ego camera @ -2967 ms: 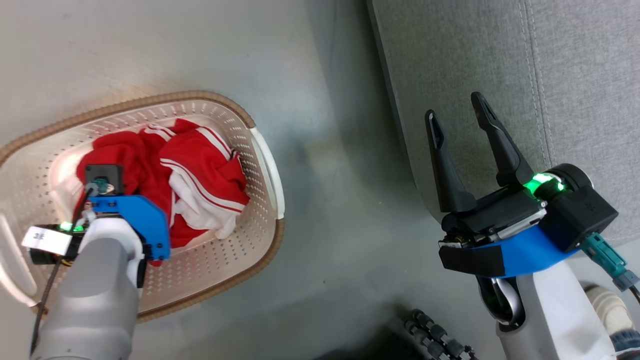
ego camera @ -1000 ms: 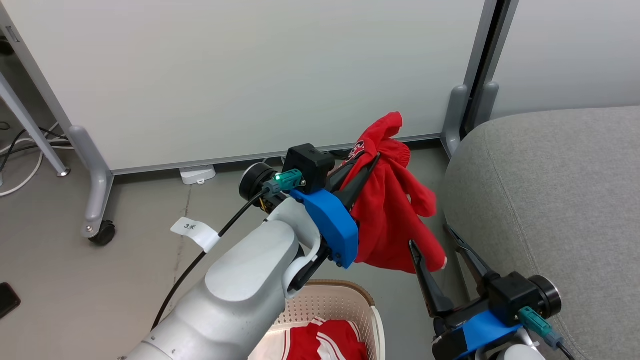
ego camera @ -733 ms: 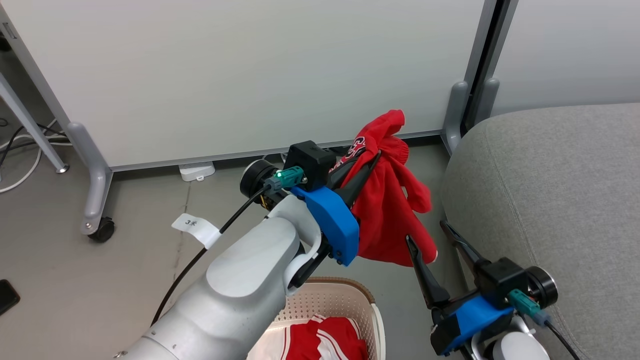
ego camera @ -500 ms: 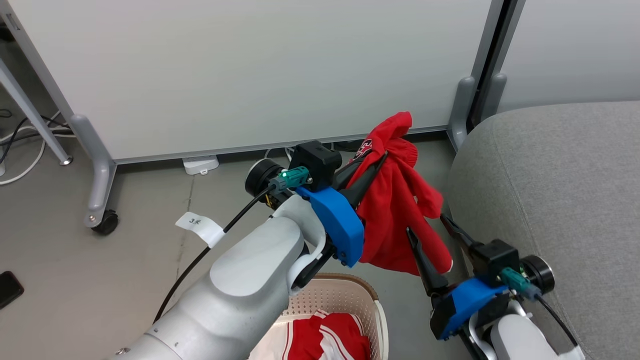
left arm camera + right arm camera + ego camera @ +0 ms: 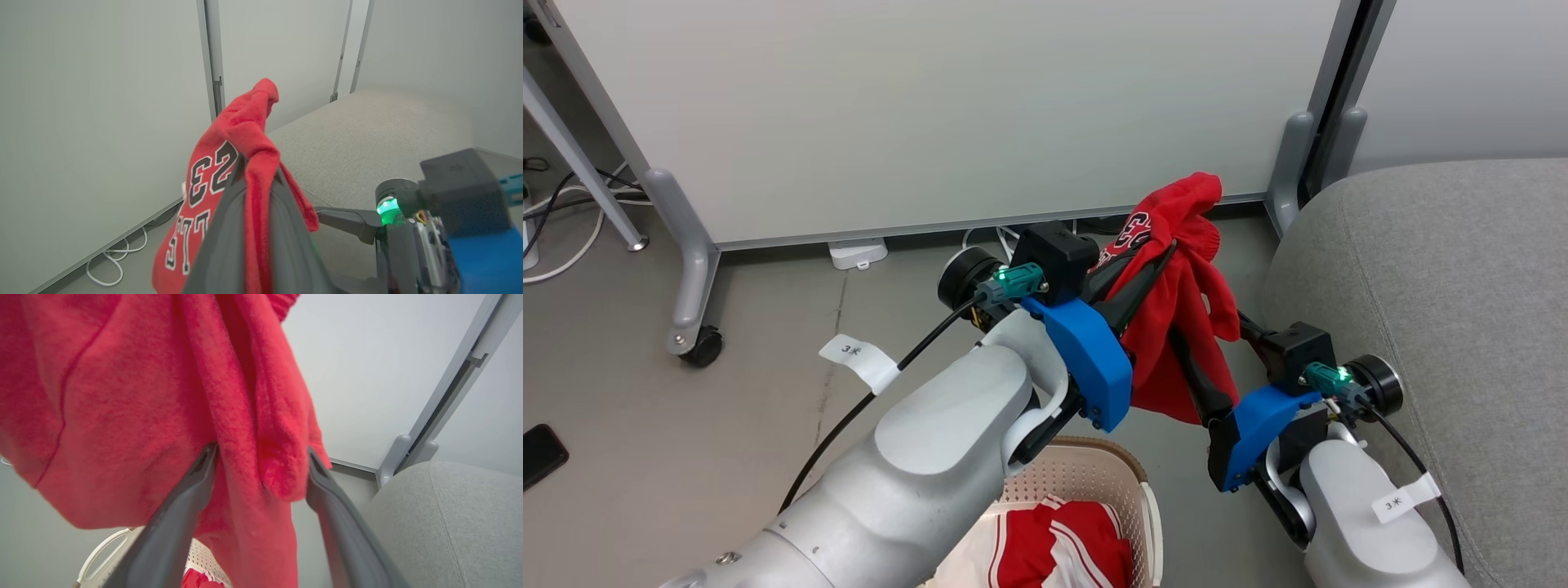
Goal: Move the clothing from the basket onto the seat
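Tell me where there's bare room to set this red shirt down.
The grey sofa cushion is bare across its visible top, from its rounded edge beside the right pincer back toward the wall panel. Crowded: between it and the left pincer, where the shirt hangs, and the basket, holding the striped garment.

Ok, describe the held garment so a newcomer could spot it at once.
Left of the grey sofa seat, the left gripper is shut on a red jersey hanging from it. Unlike the white-striped red garment in the basket below, it carries white-outlined letters and the number 23.
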Tool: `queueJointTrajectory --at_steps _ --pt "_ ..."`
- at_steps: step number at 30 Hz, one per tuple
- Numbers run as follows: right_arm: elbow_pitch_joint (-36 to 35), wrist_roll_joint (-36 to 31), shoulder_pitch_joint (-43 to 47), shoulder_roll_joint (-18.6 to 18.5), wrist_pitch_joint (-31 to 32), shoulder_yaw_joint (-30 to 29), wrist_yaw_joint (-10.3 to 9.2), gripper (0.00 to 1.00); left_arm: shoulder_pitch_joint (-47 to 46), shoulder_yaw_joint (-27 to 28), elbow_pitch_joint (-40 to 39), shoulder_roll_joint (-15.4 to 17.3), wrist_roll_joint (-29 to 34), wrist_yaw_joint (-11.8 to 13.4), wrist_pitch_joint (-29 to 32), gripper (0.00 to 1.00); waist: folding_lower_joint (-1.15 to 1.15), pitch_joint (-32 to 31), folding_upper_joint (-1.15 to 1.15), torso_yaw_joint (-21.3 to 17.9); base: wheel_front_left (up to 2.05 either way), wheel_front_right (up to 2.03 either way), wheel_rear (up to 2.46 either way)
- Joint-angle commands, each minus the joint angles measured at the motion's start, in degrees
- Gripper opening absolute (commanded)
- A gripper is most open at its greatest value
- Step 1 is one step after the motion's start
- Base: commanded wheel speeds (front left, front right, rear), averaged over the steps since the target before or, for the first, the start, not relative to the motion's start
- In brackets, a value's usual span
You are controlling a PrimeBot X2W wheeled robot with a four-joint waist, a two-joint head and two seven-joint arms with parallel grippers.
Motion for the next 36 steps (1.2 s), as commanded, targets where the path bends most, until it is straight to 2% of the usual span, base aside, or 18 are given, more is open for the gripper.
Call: queueJointTrajectory --at_steps 1,4,5,6,7,23,24,25,26,27,36 --pt "1.12 0.52 -1.18 -0.11 -0.44 0.60 0.02 1.00 -0.90 -0.35 0.08 -0.01 -0.26 -0.11 -0.43 0.00 -0.01 0.04 0.00 0.05 0.00 0.00 0.00" --pt "3.62 1.44 -3.08 -0.12 -0.98 1.73 0.02 1.00 -1.35 -0.76 0.32 -0.01 -0.64 -0.11 -0.63 0.00 -0.01 0.09 0.00 0.09 0.00 0.00 0.00" --pt "4.37 1.99 -3.50 -0.12 -1.15 2.13 0.02 0.93 -1.39 -0.91 0.35 -0.02 -0.82 -0.11 -0.66 0.00 -0.01 0.06 0.00 0.09 0.00 0.00 0.00" --pt "5.12 2.51 -3.90 -0.12 -1.33 2.53 0.02 0.35 -1.39 -1.07 0.46 -0.01 -0.93 -0.11 -0.76 0.00 -0.01 0.03 0.00 0.06 0.00 0.00 0.00" --pt "5.70 3.07 -4.27 -0.12 -1.39 2.99 0.01 0.00 -1.43 -1.21 0.60 -0.01 -1.04 -0.11 -0.87 0.00 -0.01 0.00 0.00 0.03 0.00 0.00 0.00" --pt "10.78 7.16 -6.49 -0.12 -4.08 5.56 0.01 0.00 -1.54 -3.08 2.45 0.00 -3.05 0.42 -1.85 0.00 -0.01 -0.65 0.00 -1.00 0.00 0.00 0.00" --pt "10.89 7.23 -6.51 -0.12 -4.23 5.60 0.02 0.00 -1.51 -3.18 2.58 0.00 -3.25 0.46 -1.94 0.28 -0.01 -0.69 0.00 -1.03 0.00 0.00 0.00" --pt "10.99 7.31 -6.54 -0.12 -4.34 5.61 0.02 0.00 -1.51 -3.29 2.67 0.00 -3.34 0.50 -1.97 0.48 -0.01 -0.72 0.00 -1.04 0.00 0.00 0.00" --pt "11.07 7.43 -6.56 -0.12 -4.38 5.63 0.01 0.00 -1.46 -3.43 2.73 0.00 -3.37 0.58 -2.04 0.85 -0.01 -0.76 0.00 -1.04 0.00 0.00 0.00" --pt "11.12 7.50 -6.58 -0.12 -4.51 5.66 0.01 0.00 -1.44 -3.55 2.91 0.00 -3.42 0.64 -2.07 1.00 -0.01 -0.81 0.00 -1.05 0.00 0.00 0.00" --pt "11.31 7.78 -7.01 -0.12 -5.00 5.60 0.01 0.00 -1.66 -3.62 3.48 0.01 -3.55 1.33 -3.25 1.00 -0.01 -0.79 0.00 -0.90 0.00 0.00 0.00"
